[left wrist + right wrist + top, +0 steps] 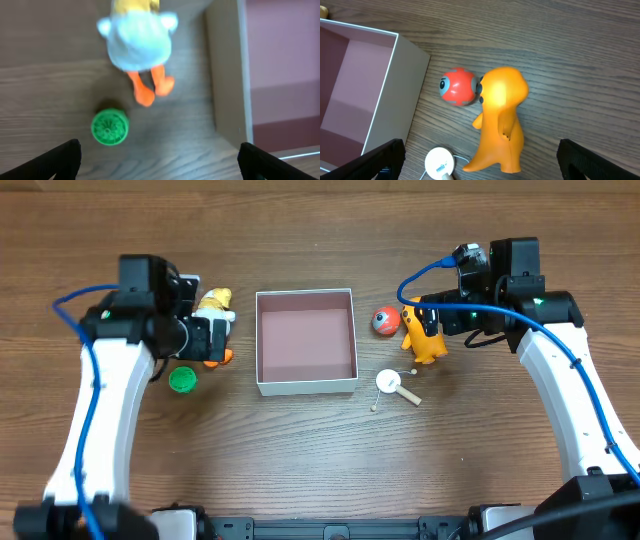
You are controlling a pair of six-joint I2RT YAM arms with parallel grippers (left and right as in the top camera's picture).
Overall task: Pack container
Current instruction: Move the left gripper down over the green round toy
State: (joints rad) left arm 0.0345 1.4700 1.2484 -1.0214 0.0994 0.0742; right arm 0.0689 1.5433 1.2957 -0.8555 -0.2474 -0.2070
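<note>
Right end effector [481,159], spread wide apart, hangs over the orange toy [501,115]; the container [404,90] sits at the frame's left.

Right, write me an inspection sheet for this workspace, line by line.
Surface: brown wood-grain table, no spills seen.
Job's things: container at centre, upright, nothing inside. Duck toy and green cap lie on its left. Red ball, orange figure and white disc with a stick lie on its right.
Clutter: nothing seen.
Grippers: left tool open above the duck toy and green cap; right tool open above the orange figure; both hold nothing.
Cables: left blue cable and right blue cable run along the arms, clear of the toys.
Surroundings: dark frame at the near edge; nothing else seen.
</note>
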